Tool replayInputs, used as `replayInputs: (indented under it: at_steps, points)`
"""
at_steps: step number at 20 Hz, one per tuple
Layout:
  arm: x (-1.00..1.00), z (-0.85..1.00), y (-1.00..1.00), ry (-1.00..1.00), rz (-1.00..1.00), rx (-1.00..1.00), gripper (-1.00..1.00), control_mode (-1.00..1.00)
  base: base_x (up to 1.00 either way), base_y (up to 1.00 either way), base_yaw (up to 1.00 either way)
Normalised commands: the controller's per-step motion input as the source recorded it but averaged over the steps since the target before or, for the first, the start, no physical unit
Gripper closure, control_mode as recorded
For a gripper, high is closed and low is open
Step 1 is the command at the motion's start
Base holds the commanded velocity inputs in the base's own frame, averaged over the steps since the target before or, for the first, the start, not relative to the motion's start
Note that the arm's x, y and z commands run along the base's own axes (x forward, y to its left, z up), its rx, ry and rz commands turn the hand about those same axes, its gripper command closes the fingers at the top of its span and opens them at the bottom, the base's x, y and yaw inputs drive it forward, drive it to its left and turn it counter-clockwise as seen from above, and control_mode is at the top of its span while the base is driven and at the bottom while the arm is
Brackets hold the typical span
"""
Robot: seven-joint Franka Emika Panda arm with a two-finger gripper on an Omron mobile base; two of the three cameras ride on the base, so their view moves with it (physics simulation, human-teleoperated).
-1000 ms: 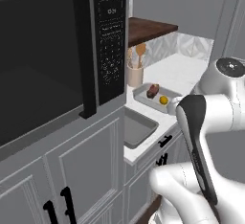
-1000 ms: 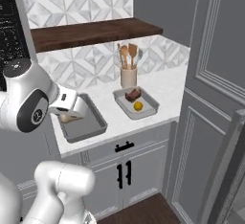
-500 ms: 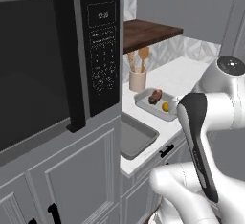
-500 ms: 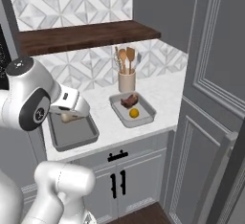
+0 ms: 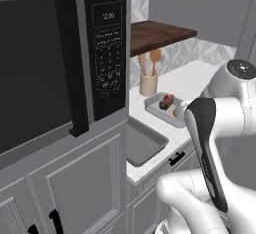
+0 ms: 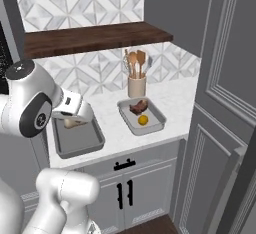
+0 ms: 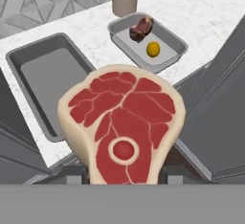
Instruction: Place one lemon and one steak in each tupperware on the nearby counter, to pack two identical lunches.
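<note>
The claw [image 7: 123, 177] grips a raw steak [image 7: 123, 125] and holds it in front of the worktop [image 7: 191, 7], near the empty tupperware [image 7: 21, 58]. Alongside sits the filled tupperware [image 7: 174, 39], carrying a lemon [image 7: 153, 49] and a brown steak [image 7: 140, 28].

Gripper [image 7: 123, 173] clamped on raw steak [image 7: 123, 122], jaws part-closed against its two sides, dark tips low at either edge of meat. Steak stands upright between fingers, cut face toward hand camera. In right base view, hand [image 6: 75, 114] hangs off bent white arm, wrist angled forward and down, steak's pale edge just below hand. Elbow raised, forearm folded back toward base.
</note>
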Motion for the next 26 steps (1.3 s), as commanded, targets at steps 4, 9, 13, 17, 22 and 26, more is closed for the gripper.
replayInputs:
  at_steps: [4, 9, 13, 17, 22, 26]
  points:
    - [0.0, 0.0, 0.0, 0.0, 0.0, 0.0, 1.0, 1.0, 0.25, -0.05, 0.14]
    - [0.53, -0.03, -0.1, 0.0, 0.17, 0.02, 1.0, -1.0, 0.06, -0.01, 0.03]
    - [0.98, -0.25, -0.05, 0.0, 0.36, 0.06, 1.0, -1.0, 0.0, 0.0, 0.0]
    - [1.0, -0.45, 0.18, 0.0, 0.46, 0.0, 1.0, -1.0, 0.0, 0.0, 0.0]
    - [1.0, -0.64, 0.44, 0.0, 0.57, 0.0, 1.0, -1.0, 0.0, 0.0, 0.0]
    - [0.77, -0.77, 0.3, 0.0, 0.34, -0.02, 1.0, -1.0, 0.0, 0.0, 0.0]
